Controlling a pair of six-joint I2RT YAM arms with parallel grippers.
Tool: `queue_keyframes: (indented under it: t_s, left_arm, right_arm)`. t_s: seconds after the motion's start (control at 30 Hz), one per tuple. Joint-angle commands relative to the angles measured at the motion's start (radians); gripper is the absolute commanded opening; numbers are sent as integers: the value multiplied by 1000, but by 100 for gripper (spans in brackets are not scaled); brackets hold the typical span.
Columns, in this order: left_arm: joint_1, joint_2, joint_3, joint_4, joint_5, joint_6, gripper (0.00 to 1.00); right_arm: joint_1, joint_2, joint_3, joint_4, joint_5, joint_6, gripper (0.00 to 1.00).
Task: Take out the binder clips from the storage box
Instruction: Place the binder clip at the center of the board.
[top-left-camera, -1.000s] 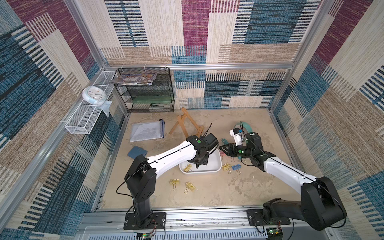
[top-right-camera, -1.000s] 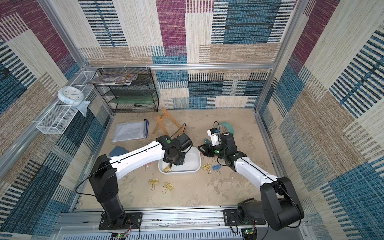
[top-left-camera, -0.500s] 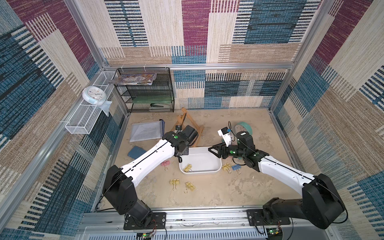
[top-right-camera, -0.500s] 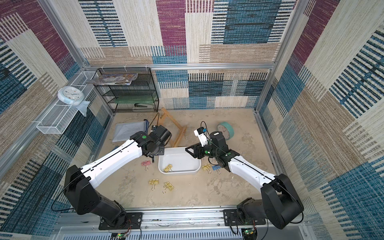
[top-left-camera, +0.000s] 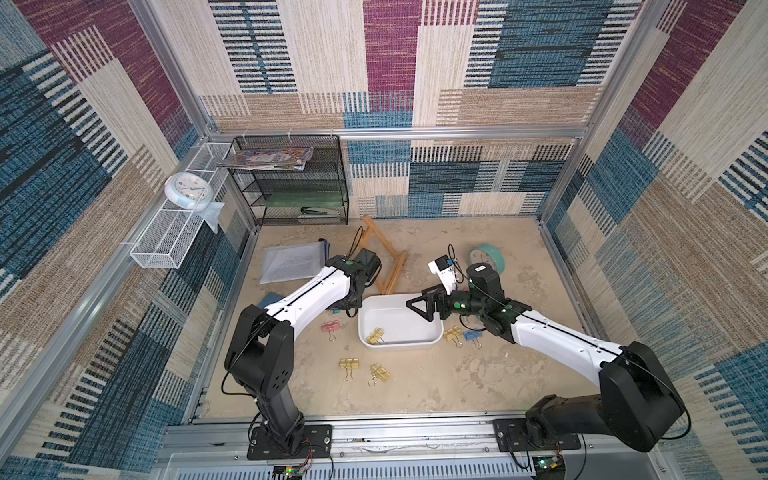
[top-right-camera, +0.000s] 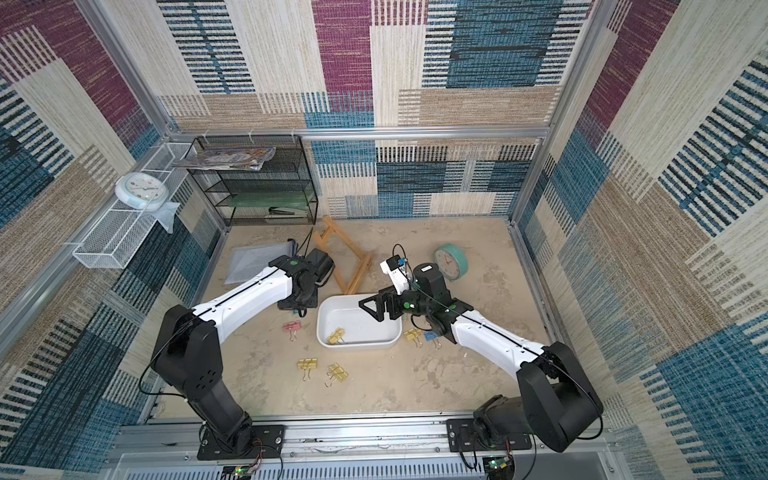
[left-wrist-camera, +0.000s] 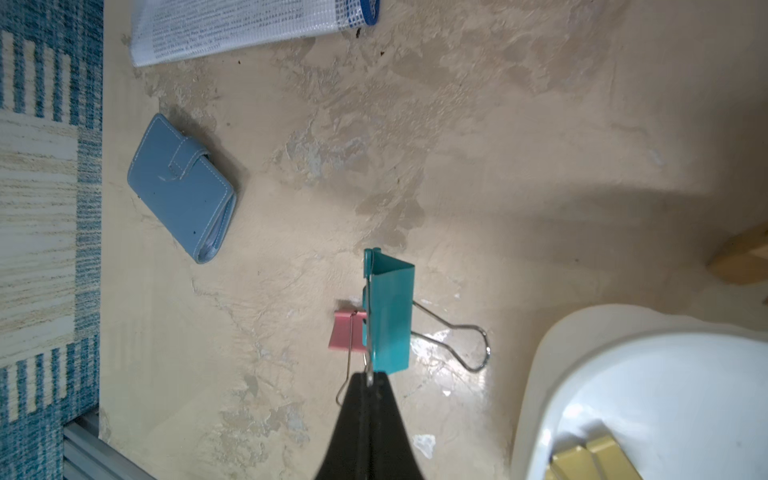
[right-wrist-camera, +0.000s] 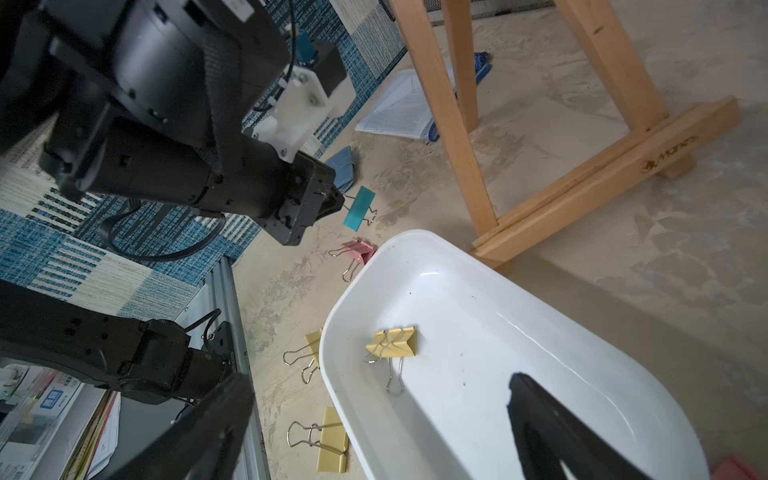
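We take the storage box (top-left-camera: 409, 344) as our landmark. It sits near the middle of a mottled, scuffed beige tabletop (top-left-camera: 457, 386). Inside it, in the corner toward the left arm and the front rail, lies one yellow binder clip (top-left-camera: 375, 336). The left jaws are clenched on the wire handle of a teal clip (left-wrist-camera: 390, 316), held just outside the box on the left arm's side. A pink clip (left-wrist-camera: 345, 332) lies on the tabletop near it. The right jaws are spread wide and grasp nothing, above the box's rear rim on the right arm's side. In front of the box lie two yellow clips (top-left-camera: 349, 364) (top-left-camera: 380, 371). Beside its right-arm end lie another yellow clip (top-left-camera: 452, 333) and a blue clip (top-left-camera: 471, 334). Behind the box we see a wooden easel (top-left-camera: 390, 266), a mesh document pouch (top-left-camera: 291, 262) and a teal clock (top-right-camera: 451, 262). A black mesh rack (top-left-camera: 299, 187) stands against the rear wall. A blue wallet (left-wrist-camera: 183, 187) lies well out on the left arm's side. The walls (top-left-camera: 395, 62) are woven panels in blue, maroon and beige, framed in aluminium.
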Motion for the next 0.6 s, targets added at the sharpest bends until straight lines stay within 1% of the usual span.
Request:
queue_keyframes:
  t_s: [0.0, 0.37, 0.53, 0.57]
  left_arm:
    - [1, 48, 29, -16, -61, 52, 0]
    - [1, 214, 81, -14, -102, 80, 0]
    - [1, 241, 86, -15, -101, 83, 0]
    - [2, 237, 83, -15, -95, 82, 3]
  right_arm:
    - [1, -1, 4, 22, 8, -4, 100]
    - [0, -9, -18, 25, 36, 4, 100]
    - [0, -4, -19, 23, 34, 6, 100]
    - [0, -3, -20, 23, 36, 7, 100]
